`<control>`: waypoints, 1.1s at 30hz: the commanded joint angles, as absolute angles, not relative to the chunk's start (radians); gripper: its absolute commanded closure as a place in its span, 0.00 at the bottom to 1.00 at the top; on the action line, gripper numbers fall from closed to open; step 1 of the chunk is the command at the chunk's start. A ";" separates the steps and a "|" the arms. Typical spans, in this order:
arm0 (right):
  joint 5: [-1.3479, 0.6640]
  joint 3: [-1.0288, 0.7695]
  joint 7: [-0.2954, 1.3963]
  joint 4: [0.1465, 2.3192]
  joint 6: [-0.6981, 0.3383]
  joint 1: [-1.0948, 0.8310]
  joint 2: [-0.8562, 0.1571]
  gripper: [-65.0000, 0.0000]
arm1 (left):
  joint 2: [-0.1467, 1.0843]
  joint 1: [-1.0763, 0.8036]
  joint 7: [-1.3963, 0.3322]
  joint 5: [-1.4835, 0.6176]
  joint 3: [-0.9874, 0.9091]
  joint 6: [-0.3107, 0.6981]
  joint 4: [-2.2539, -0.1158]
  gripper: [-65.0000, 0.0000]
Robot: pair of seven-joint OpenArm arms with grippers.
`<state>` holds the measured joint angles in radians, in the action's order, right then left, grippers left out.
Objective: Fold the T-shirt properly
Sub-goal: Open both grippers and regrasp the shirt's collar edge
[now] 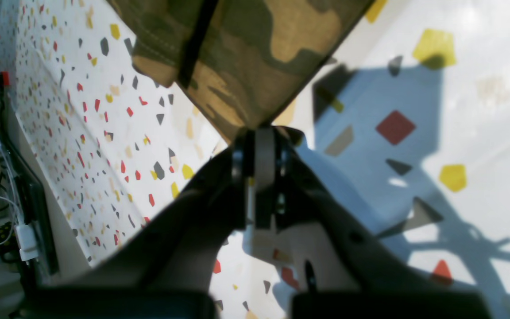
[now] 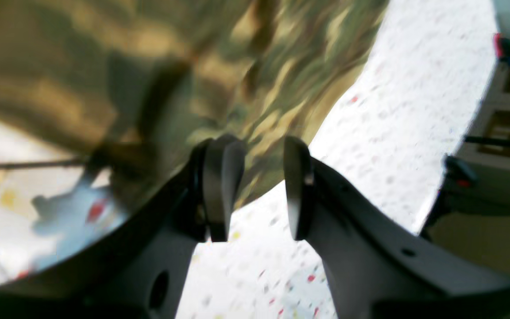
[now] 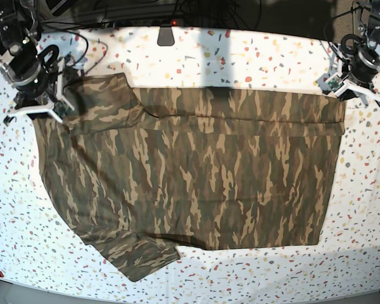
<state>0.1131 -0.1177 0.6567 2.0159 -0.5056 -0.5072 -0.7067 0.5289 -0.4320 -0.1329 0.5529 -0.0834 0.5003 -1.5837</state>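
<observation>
Camouflage cloth fills most of your base view: the T-shirt lies spread flat on the speckled terrazzo table, one sleeve pointing toward 7 o'clock and the other up near 10 o'clock, the straight hem running down the 3 o'clock side.

Your left gripper sits at the shirt's 2 o'clock corner in the base view. From the left wrist camera you see its jaws pinched together on a corner of the T-shirt, which still lies spread on the table; a stitched hem edge shows near 11 o'clock in that view.

Your right gripper is at the 10 o'clock sleeve in the base view. The right wrist picture is blurred, but you can make out a narrow gap between its fingers, with the camouflage fabric behind them and nothing visibly clamped between.
</observation>
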 commanded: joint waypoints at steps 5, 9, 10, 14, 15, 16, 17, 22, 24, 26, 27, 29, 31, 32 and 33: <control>0.128 -0.127 0.649 2.031 -0.543 -0.585 -0.723 0.69 | 0.543 -0.435 -0.126 0.549 -0.089 0.505 -1.589 1.00; 0.136 -0.127 0.660 2.031 -0.544 -0.630 -0.723 0.69 | 0.543 -0.434 -0.126 0.549 -0.089 0.505 -1.589 1.00; 0.136 -0.127 0.659 2.031 -0.544 -0.644 -0.723 0.69 | 0.543 -0.434 -0.126 0.549 -0.089 0.505 -1.589 1.00; 0.168 -0.127 0.641 2.025 -0.544 -0.684 -0.723 0.69 | 0.543 -0.434 -0.126 0.549 -0.089 0.505 -1.589 1.00; 0.186 -0.127 0.627 2.015 -0.544 -0.685 -0.723 0.69 | 0.543 -0.434 -0.126 0.549 -0.089 0.504 -1.589 1.00; 0.203 -0.127 0.614 2.000 -0.543 -0.682 -0.724 0.69 | 0.543 -0.434 -0.126 0.549 -0.089 0.504 -1.589 1.00; 0.222 -0.127 0.594 1.982 -0.543 -0.680 -0.724 0.69 | 0.543 -0.434 -0.126 0.549 -0.089 0.504 -1.589 1.00; 0.301 -0.126 0.438 1.895 -0.543 -0.679 -0.726 0.69 | 0.543 -0.435 -0.126 0.549 -0.089 0.504 -1.589 1.00; 0.322 -0.126 0.418 1.875 -0.543 -0.679 -0.726 0.69 | 0.543 -0.435 -0.126 0.549 -0.089 0.504 -1.589 1.00; 0.350 -0.126 0.418 1.858 -0.542 -0.679 -0.726 0.69 | 0.543 -0.435 -0.127 0.548 -0.089 0.504 -1.589 1.00; 0.367 -0.126 0.417 1.847 -0.537 -0.679 -0.726 0.69 | 0.543 -0.435 -0.127 0.548 -0.089 0.504 -1.589 1.00; 0.389 -0.126 0.411 1.823 -0.505 -0.678 -0.726 0.69 | 0.543 -0.435 -0.127 0.548 -0.089 0.504 -1.589 1.00; 0.393 -0.126 0.396 1.797 -0.478 -0.678 -0.726 0.69 | 0.543 -0.435 -0.128 0.540 -0.089 0.504 -1.589 1.00; 0.393 -0.126 0.384 1.784 -0.472 -0.678 -0.726 0.69 | 0.543 -0.435 -0.134 0.522 -0.089 0.504 -1.589 1.00; 0.393 -0.126 0.368 1.772 -0.464 -0.678 -0.726 0.69 | 0.543 -0.435 -0.139 0.503 -0.089 0.505 -1.589 1.00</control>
<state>0.3901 -0.1173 0.3695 1.7634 -0.4736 -0.6788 -0.7090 0.5293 -0.4320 -0.1406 0.5083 -0.0834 0.4995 -1.5833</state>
